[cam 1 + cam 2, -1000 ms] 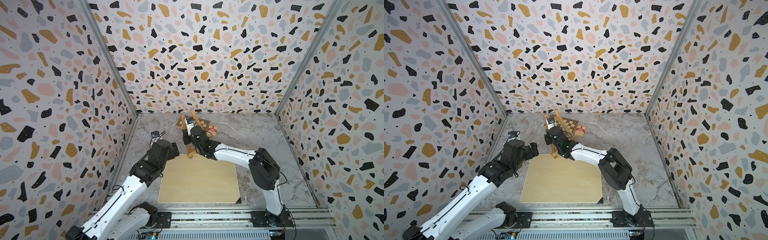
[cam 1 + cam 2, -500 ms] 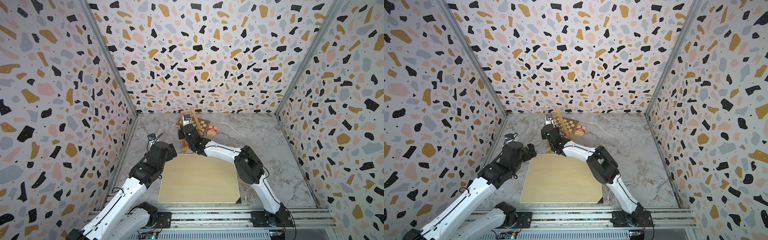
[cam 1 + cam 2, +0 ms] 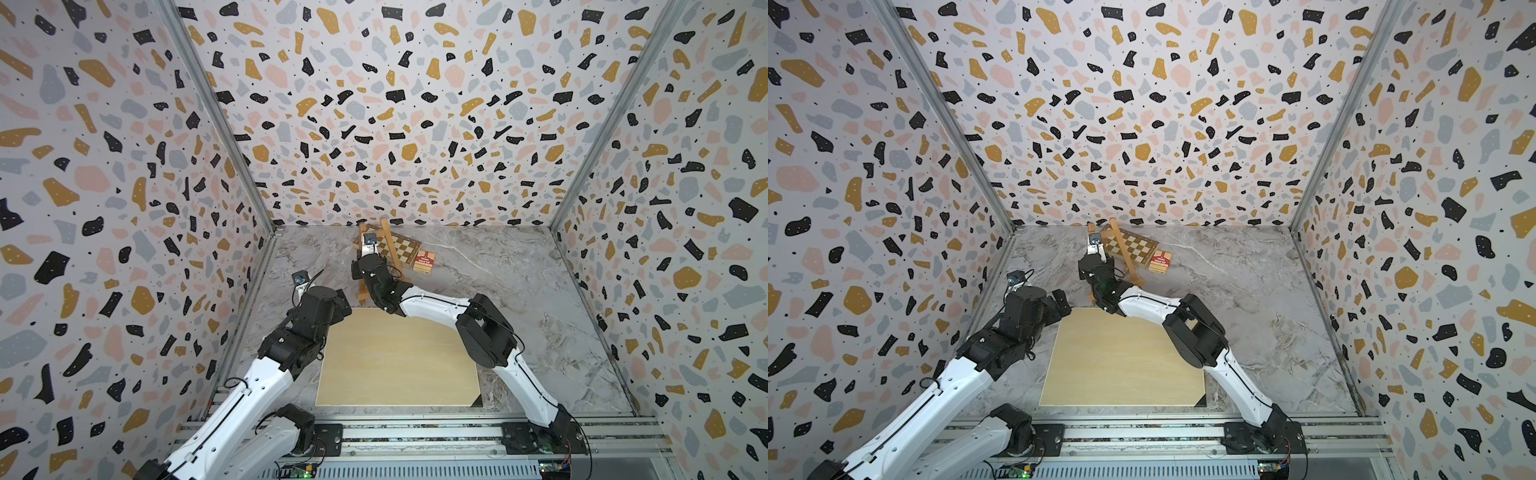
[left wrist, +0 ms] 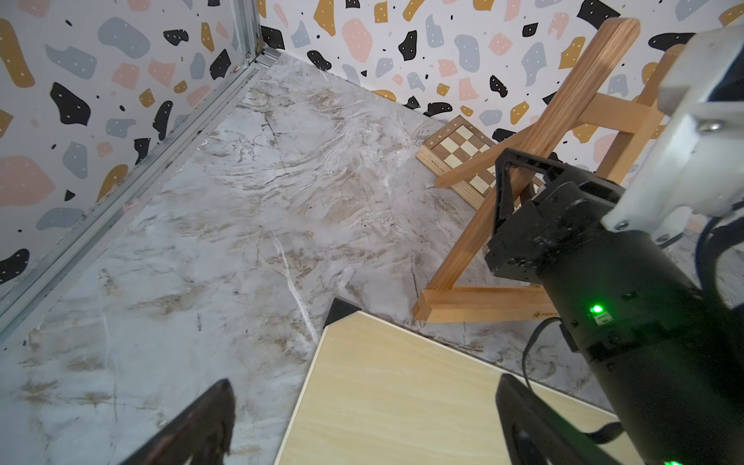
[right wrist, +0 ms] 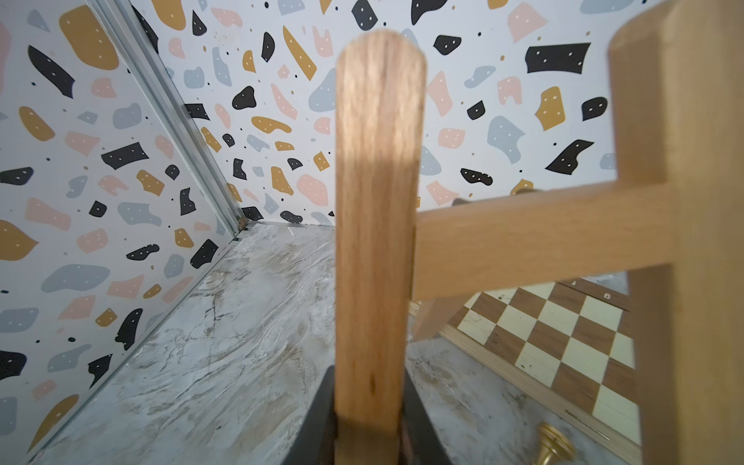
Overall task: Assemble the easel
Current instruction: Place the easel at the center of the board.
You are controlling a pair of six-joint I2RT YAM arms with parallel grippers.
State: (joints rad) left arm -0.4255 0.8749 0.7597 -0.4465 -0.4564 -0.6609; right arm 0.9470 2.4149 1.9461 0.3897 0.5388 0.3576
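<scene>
The easel (image 3: pixel 392 250) (image 3: pixel 1125 253), a honey-brown wooden frame, stands tilted at the back of the table. Its bottom ledge (image 4: pixel 483 304) rests on the marble just beyond the pale board's black corner. My right gripper (image 5: pixel 368 402) (image 3: pixel 360 272) is shut on one upright slat (image 5: pixel 378 201) of the easel, and a crossbar (image 5: pixel 543 241) runs off to the side. My left gripper (image 4: pixel 364 398) (image 3: pixel 343 307) is open and holds nothing. It hovers by the back-left corner of the pale board, apart from the easel.
A large pale wooden board (image 3: pixel 399 361) lies flat in the middle front. A checkered chessboard box (image 3: pixel 402 249) and a red card box (image 3: pixel 424 262) lie behind the easel near the back wall. A small brass knob (image 5: pixel 553 447) lies beside the chessboard.
My right gripper has carried the easel a little to the left and toward the back wall. The left arm has barely moved.
</scene>
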